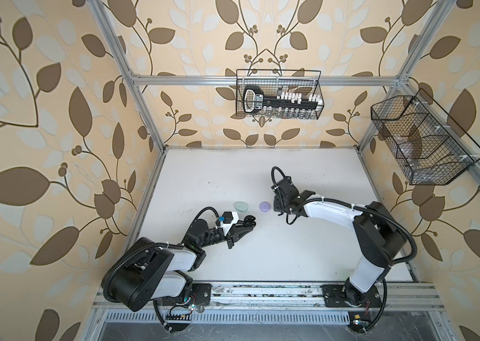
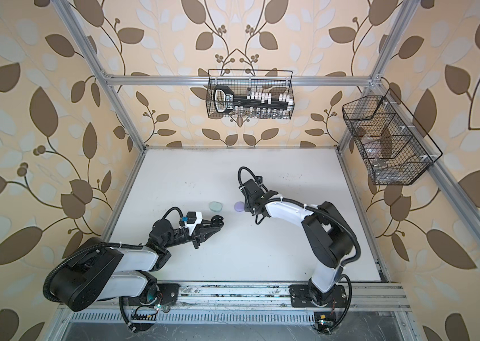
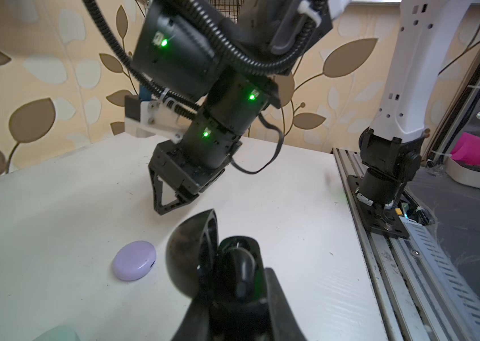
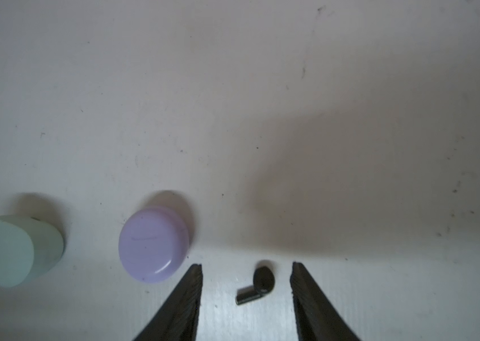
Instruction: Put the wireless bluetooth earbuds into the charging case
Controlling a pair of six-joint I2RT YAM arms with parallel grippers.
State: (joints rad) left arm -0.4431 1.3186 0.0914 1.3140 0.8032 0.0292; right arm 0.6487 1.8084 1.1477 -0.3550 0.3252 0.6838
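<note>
R gripper [image 4: 247, 265] jaws apart, straddling black earbud [image 4: 258, 283], which lies flat on table [image 4: 262, 88], no contact yet. In a top view the bud is hidden under that gripper, approx 3 o'clock of closed lilac case [image 1: 264, 206]. L gripper [image 1: 244, 226] clenched on open black case [image 3: 187, 254] at approx 7 o'clock of lilac case, mint case [image 1: 241, 206] at its 9. Risks: bud tiny + rounded, stem askew to jaws, so the pinch may squirt or spin it toward lilac case; a skewed grip likely won't seat in the held case w/o regrasp.

In both top views the right arm [image 1: 321, 208] hides the black earbud [image 4: 258, 284] beneath it.
</note>
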